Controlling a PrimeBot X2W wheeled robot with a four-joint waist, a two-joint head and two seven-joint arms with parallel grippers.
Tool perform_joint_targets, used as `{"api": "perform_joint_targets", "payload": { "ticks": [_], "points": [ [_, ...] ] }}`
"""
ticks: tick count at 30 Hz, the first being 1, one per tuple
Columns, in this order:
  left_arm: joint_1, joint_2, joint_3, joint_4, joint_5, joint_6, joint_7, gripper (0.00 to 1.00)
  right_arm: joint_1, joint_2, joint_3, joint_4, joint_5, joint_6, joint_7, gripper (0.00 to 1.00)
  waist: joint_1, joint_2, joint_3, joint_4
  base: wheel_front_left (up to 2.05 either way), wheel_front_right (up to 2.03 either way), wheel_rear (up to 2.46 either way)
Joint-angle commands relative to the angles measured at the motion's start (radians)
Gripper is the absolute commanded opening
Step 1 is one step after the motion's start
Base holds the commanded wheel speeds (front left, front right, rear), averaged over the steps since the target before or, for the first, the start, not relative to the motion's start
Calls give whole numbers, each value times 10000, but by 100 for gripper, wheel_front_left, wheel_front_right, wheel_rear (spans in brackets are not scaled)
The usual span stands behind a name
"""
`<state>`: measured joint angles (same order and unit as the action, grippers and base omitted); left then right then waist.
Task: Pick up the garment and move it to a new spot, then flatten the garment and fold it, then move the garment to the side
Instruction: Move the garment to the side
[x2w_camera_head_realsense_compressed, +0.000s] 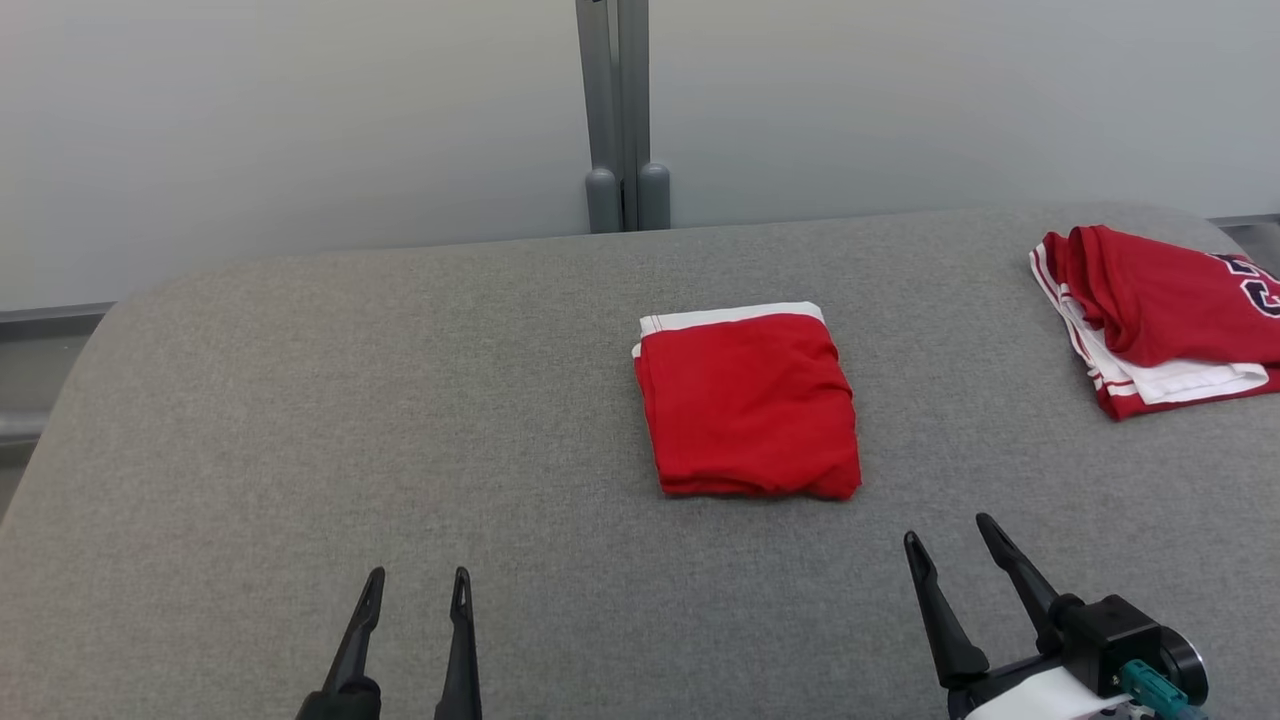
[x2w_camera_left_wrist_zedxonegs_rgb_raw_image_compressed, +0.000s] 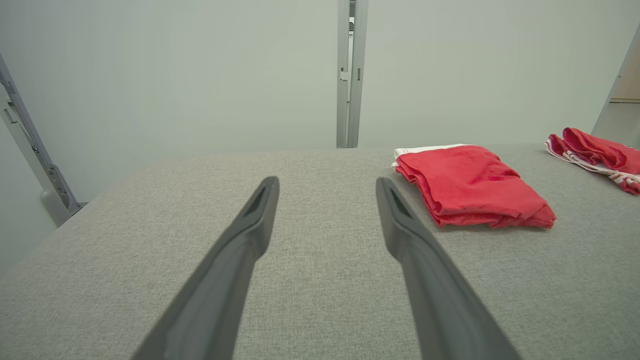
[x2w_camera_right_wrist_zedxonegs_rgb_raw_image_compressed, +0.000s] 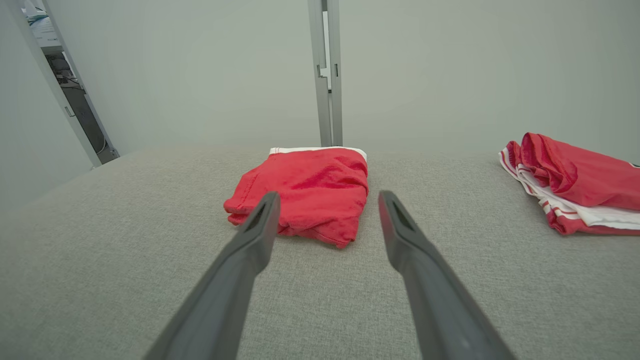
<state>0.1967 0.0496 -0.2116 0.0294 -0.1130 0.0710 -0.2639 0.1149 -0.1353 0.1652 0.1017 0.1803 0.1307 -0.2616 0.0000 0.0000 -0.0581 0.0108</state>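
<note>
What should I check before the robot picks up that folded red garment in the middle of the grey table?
1. Left gripper open and empty: ok.
2. Right gripper open and empty: ok.
3. Folded garment lies flat with nothing on it: ok.
4. Way from the right gripper to the folded garment free of other things: ok.
5. Folded garment apart from the red jersey at the far right: ok, bare table between them.
6. Whether the fold will hold when lifted: cannot tell.
</note>
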Motion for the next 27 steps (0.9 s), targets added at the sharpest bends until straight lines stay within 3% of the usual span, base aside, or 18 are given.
{"api": "perform_joint_targets", "payload": {
  "ticks": [1,16,27],
  "points": [
    [-146,21,-16,-10,-47,91,3,100,-143,-38,6,29,26,2,-38,100,0,0,44,18,0,0,0],
    [-563,21,-386,-88,-147,53,3,100,-1097,-451,402,786,645,2,-38,100,0,0,582,145,0,0,0],
    [-1489,23,-978,-302,-202,17,3,100,-3259,-1746,625,1663,3139,2,-36,100,0,0,1856,750,0,0,0]
  ]
}}
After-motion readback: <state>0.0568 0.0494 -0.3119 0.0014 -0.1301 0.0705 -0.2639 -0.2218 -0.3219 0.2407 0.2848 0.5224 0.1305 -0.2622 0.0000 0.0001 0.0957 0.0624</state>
